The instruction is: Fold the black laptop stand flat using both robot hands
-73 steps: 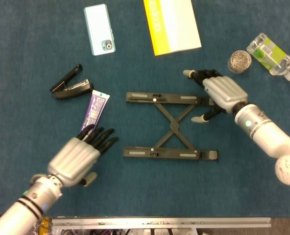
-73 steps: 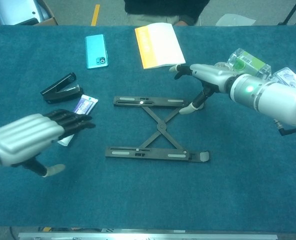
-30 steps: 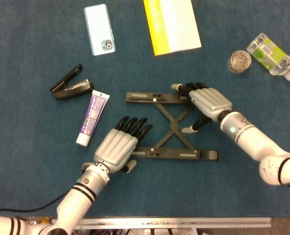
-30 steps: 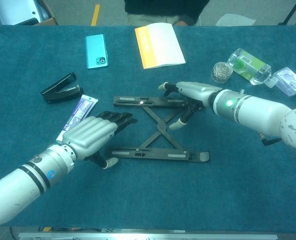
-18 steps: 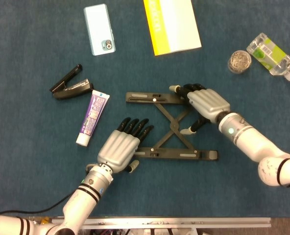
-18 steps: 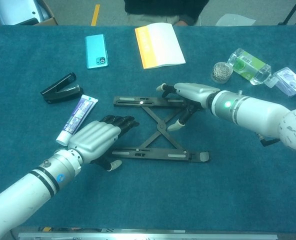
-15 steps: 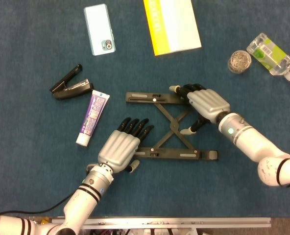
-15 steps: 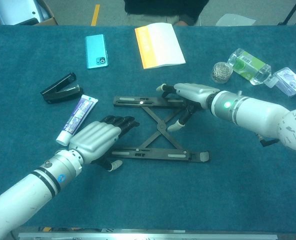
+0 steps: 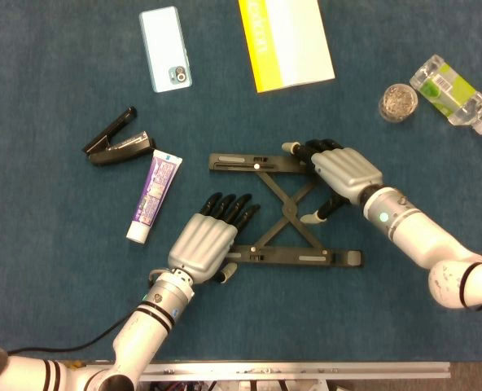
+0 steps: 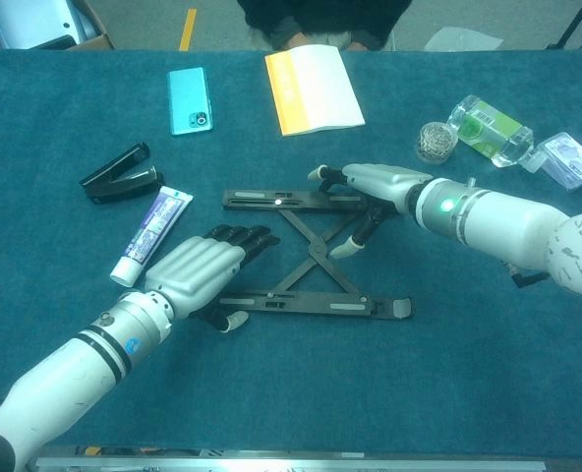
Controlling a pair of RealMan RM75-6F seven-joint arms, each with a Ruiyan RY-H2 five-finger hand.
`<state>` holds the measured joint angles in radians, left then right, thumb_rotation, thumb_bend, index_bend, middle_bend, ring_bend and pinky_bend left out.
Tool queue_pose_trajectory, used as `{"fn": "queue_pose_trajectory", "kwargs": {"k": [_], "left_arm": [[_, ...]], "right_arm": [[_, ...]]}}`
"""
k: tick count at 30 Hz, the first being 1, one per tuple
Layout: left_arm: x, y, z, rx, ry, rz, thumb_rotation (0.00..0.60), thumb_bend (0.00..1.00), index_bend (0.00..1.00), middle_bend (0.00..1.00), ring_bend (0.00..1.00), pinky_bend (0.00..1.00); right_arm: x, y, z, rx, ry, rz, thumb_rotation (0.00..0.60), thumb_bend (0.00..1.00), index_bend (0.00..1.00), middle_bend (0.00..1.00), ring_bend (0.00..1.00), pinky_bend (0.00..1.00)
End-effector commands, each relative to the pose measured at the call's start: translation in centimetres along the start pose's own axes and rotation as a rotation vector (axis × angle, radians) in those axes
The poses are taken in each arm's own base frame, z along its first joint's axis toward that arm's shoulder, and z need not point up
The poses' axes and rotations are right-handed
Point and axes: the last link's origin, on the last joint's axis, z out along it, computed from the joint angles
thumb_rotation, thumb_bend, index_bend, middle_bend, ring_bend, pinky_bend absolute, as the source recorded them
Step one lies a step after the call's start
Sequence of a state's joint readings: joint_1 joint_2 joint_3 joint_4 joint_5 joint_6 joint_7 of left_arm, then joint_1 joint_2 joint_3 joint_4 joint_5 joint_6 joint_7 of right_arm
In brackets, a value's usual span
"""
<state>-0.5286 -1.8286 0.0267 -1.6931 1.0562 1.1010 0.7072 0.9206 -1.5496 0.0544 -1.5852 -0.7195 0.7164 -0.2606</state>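
Clearly found the black scissor-frame laptop stand [image 9: 286,210] lying low near the middle of the dark blue table cover [image 9: 46,269], not yet closed: two long rails well apart, joined by crossed links. Saw the left hand [image 9: 204,240] placed over the left end of the near rail, fingers stretched forward and only slightly spread, thumb on the near side of the rail, holding nothing as far as could be told. Saw the right hand [image 9: 347,173] arched over the right end of the far rail, fingers [image 9: 310,148] bent down beyond the rail and thumb on the inner side; could not tell whether really clamped on the rail or only touching it. Judged the step in hand as bringing the two rails together. Seemed wise to move them evenly, far rail drawn toward the robot and near rail pushed away, both kept parallel so that the crossed links slide and do not jam. Seemed wise also to keep fingertips out of the gap between the links, and to press the frame down on the cloth against sliding toward the purple-and-white toothpaste tube [image 9: 151,199] near the left hand. Noted the long axis running left to right across the table, with the small lip at the right end of the near rail.
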Motion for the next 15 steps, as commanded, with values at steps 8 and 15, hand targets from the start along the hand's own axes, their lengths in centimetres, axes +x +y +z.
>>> {"fn": "queue_pose_trajectory", "kwargs": {"k": [8,15], "left_arm": [[-0.15,0.25,0.35,0.000,-0.001,-0.007,0.600,0.29,0.00,0.00,0.00,0.00],[0.23,0.20,0.53,0.005,0.009,-0.010,0.600,0.29,0.00,0.00,0.00,0.00]], "right_arm": [[-0.03,0.03,0.04,-0.003,-0.006,-0.007,0.516,0.05,0.00,0.14,0.00,0.04],[-0.22,0.05,0.09,-0.004,-0.013,-0.012,0.516,0.05,0.00,0.14,0.00,0.04]]}}
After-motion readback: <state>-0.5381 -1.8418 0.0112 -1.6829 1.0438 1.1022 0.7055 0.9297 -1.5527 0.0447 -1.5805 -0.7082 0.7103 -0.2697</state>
